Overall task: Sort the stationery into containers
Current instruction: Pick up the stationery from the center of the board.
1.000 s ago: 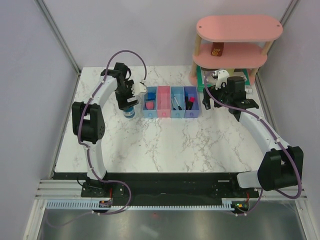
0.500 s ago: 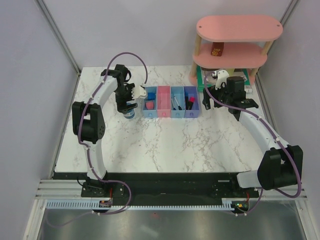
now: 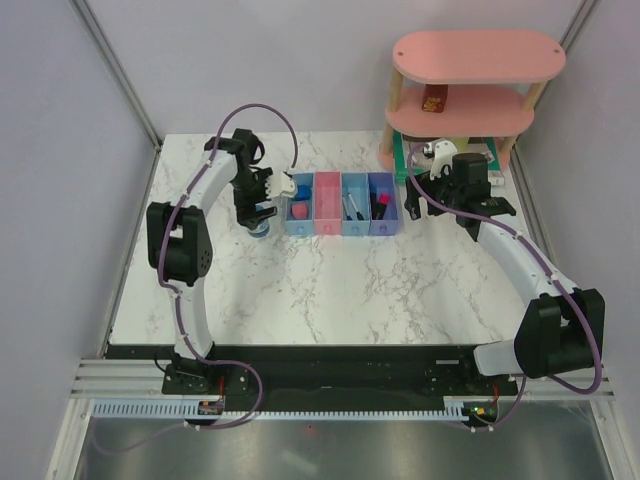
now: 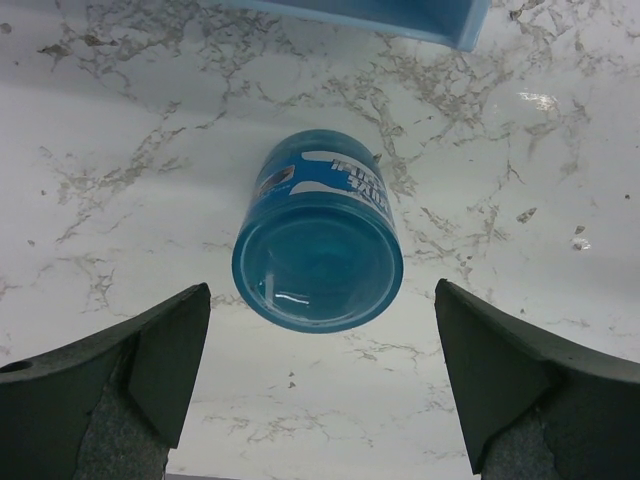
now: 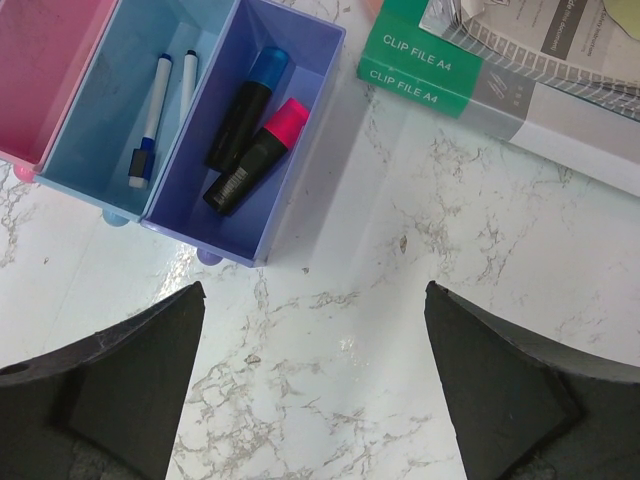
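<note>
The blue tape roll (image 4: 318, 245) stands upright on the marble, just left of the containers (image 3: 343, 204); it also shows in the top view (image 3: 260, 230). My left gripper (image 4: 320, 385) is open and hangs over it, not touching; in the top view it (image 3: 261, 212) is right above the roll. The left light blue bin (image 3: 298, 206) holds a pink and a blue eraser. The other light blue bin (image 5: 120, 120) holds two thin pens (image 5: 160, 110). The purple bin (image 5: 300, 150) holds two highlighters (image 5: 250, 140). My right gripper (image 5: 315, 390) is open and empty right of the bins.
A green-edged book (image 5: 470, 70) lies behind the right gripper under the pink oval shelf (image 3: 478, 60), which carries a small red box (image 3: 433, 99). The pink bin (image 3: 326, 203) looks empty. The table's left edge (image 3: 140, 230) is near the left arm.
My left gripper has shifted a little toward the bins and turned over the tape roll. The roll stays on the table. The right arm has hardly moved.
</note>
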`<state>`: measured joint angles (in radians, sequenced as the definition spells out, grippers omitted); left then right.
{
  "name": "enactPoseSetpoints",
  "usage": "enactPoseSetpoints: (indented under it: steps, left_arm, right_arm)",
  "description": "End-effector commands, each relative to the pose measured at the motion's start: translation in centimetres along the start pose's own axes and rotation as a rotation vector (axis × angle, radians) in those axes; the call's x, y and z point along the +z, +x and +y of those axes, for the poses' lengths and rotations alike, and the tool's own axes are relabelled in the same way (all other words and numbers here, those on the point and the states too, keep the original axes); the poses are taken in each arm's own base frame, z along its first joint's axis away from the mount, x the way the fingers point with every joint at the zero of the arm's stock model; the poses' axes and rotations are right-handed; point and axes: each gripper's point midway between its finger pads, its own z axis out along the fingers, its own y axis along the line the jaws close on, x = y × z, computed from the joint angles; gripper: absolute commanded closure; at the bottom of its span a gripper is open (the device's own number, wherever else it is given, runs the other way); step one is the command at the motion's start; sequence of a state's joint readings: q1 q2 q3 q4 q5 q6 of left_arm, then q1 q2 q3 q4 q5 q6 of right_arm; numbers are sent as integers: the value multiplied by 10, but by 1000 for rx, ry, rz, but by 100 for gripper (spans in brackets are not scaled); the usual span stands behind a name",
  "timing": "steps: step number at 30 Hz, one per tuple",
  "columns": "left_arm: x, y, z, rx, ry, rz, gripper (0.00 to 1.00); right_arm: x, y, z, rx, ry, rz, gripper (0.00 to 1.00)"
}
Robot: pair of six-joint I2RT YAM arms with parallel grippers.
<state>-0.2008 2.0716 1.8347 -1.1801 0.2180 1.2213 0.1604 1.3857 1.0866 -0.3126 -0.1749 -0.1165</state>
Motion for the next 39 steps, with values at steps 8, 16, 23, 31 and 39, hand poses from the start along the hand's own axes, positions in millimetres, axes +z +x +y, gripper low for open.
enactPoseSetpoints:
  steps: [8, 16, 23, 31, 39]
  left_arm:
    - [25, -1, 4, 13, 37, 7, 0]
    - [39, 7, 3, 24, 55, 66, 51]
    - [23, -1, -3, -8, 36, 41, 98]
    - [-66, -62, -15, -27, -93, -223, 98]
    - [-166, -141, -50, 48, -251, -608, 98]
  right_arm:
    - [-2, -12, -3, 1, 10, -34, 2]
    - [-3, -13, -2, 2, 8, -37, 2]
    - [-2, -12, 5, 9, -36, -33, 2]
    - [-7, -21, 50, 10, -299, -37, 2]
    - [-33, -45, 137, 125, -970, -31, 2]
